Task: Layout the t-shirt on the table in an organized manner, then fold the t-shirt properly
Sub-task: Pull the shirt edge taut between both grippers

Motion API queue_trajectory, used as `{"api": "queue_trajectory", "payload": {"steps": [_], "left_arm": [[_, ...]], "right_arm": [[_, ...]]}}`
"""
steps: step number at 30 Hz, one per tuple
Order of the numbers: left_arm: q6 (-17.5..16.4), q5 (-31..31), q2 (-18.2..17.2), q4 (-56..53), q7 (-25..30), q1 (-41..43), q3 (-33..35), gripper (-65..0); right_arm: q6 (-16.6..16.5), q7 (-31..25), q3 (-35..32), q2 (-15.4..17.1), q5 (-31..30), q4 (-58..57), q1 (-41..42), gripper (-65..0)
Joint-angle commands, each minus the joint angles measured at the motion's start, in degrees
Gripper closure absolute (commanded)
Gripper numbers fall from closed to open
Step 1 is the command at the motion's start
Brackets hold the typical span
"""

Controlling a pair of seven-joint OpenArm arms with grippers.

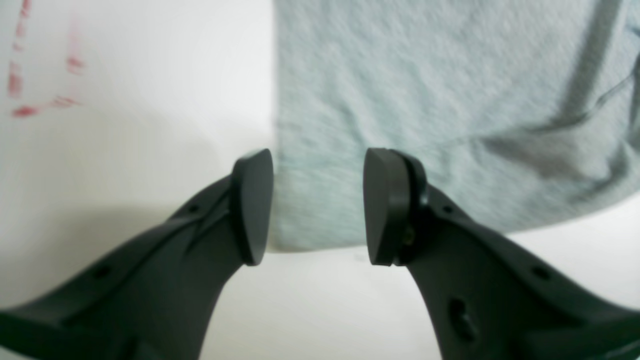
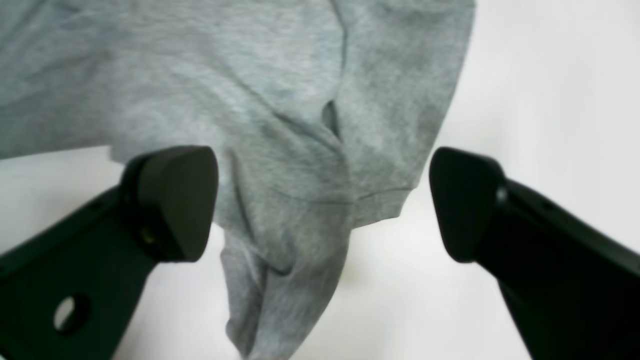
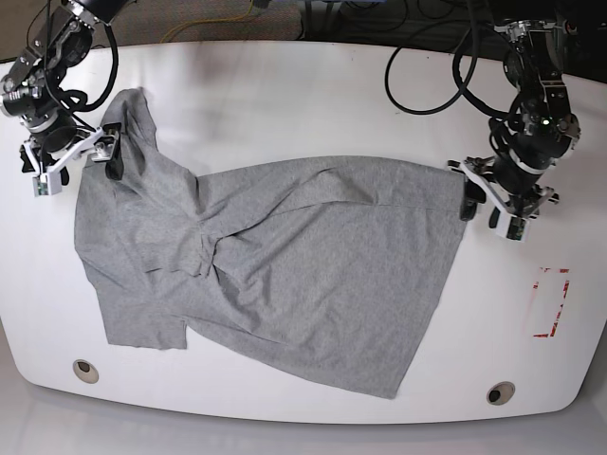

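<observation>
The heather-grey t-shirt (image 3: 285,275) lies spread and wrinkled across the white table (image 3: 285,95), with one sleeve bunched toward the far left corner. My left gripper (image 3: 488,216) stands open at the shirt's right-hand corner. In the left wrist view that corner of the t-shirt (image 1: 425,100) lies between the parted fingers of the left gripper (image 1: 317,207). My right gripper (image 3: 78,161) is wide open over the bunched sleeve. In the right wrist view, folded cloth of the t-shirt (image 2: 290,175) lies below the gap of the right gripper (image 2: 322,205). Neither gripper pinches the fabric.
A red rectangular tape mark (image 3: 548,303) sits on the table right of the shirt and shows in the left wrist view as the red tape mark (image 1: 45,85). Two round grommet holes (image 3: 85,370) (image 3: 500,393) lie near the front edge. Cables (image 3: 427,57) trail behind the left arm.
</observation>
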State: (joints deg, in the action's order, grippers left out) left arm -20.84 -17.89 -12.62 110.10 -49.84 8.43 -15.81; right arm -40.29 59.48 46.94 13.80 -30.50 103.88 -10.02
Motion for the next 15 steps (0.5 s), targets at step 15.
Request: {"api": "queue_trajectory", "payload": {"steps": [15], "left_arm": [[-4.70,0.62,-2.63,-0.52,-2.24,-2.84,-9.46,-27.4]], "right_arm": [[0.29,2.01,3.48,-4.62,-0.05,0.96,-7.43,-65.0]]}}
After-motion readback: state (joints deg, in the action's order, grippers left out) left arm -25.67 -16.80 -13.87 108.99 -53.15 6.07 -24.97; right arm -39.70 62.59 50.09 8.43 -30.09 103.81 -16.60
